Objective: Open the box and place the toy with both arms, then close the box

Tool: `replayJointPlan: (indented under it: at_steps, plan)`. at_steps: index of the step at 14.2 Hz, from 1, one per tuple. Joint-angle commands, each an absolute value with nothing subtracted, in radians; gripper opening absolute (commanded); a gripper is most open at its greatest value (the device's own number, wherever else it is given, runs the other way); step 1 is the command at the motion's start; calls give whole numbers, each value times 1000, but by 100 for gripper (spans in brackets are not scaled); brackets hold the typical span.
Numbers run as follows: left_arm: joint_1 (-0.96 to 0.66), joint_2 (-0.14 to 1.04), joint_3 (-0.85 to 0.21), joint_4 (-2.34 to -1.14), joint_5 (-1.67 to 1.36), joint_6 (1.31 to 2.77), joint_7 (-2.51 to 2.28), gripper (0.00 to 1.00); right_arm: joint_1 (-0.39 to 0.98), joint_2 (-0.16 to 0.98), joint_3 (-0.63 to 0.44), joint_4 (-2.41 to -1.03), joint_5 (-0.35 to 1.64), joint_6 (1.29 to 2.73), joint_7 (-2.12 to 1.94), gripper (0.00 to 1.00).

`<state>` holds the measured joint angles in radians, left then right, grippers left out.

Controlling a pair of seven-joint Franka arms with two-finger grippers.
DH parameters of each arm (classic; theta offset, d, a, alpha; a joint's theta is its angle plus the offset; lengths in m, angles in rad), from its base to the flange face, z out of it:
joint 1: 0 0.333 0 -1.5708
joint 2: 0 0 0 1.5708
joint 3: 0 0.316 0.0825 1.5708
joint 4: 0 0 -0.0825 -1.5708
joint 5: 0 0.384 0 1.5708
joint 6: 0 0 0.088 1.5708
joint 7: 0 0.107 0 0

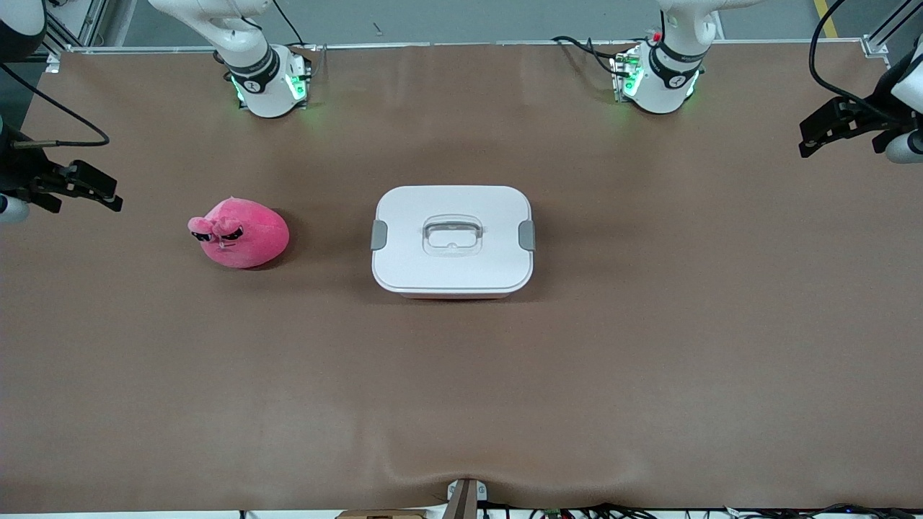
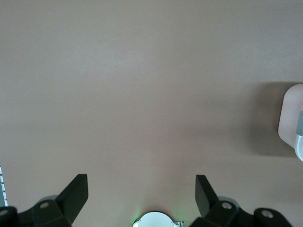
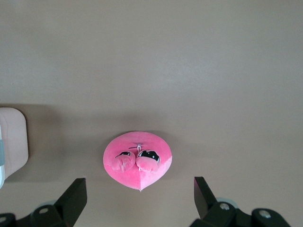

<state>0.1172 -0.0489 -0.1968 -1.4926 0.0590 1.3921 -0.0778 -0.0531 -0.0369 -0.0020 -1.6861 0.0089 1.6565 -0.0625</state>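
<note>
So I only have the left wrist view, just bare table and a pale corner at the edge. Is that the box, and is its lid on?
Observer: Yes, it's the box, mid-table, with the white lid on and a grey clip at each end.
Operator: Where's the toy?
Observer: The toy sits on the table beside the box, toward the right arm's end.
Operator: Does the right arm have it?
Observer: No. The right gripper is open, up in the air over the toy.
Operator: And mine?
Observer: The left gripper is open over bare table at the left arm's end.
</note>
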Motion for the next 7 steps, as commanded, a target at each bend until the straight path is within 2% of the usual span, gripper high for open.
replayJointPlan:
  at_steps: [1, 7]
  plan:
    - [130, -40, -202, -1470, 46, 1385, -78, 100, -54, -54, -2, -1703, 14, 1667, -54, 100]
    - [118, -17, -213, -1468, 43, 1410, -130, 100, -46, -48, 2, -1765, 20, 1758, -52, 100]
